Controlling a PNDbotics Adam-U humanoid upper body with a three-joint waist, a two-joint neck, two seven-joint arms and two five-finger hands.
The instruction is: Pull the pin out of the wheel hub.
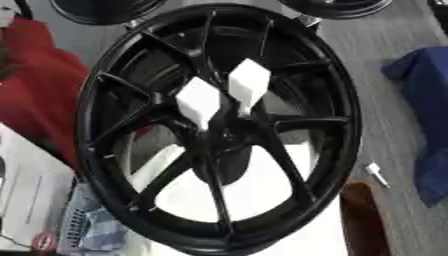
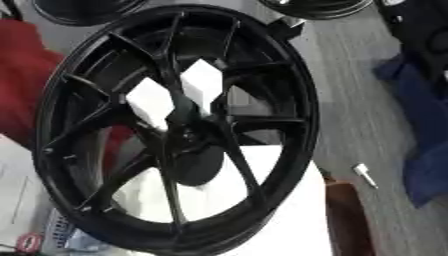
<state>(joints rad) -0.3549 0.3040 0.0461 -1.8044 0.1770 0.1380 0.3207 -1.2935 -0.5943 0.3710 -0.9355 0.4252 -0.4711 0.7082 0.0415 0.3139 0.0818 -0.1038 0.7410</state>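
Wheel hub: black, multi-spoke, seen face-on and tilted, filling most of both views.
Centre: two white angular blocks are seen side by side just above the bore, against the spokes.
Pin: a small pale peg is seen lying on the grey floor, to the right of the rim and apart from it.
Surroundings: red cloth at left, blue cloth at right, more dark wheels along the top edge.
Hands: neither is seen; finger state cannot be told.
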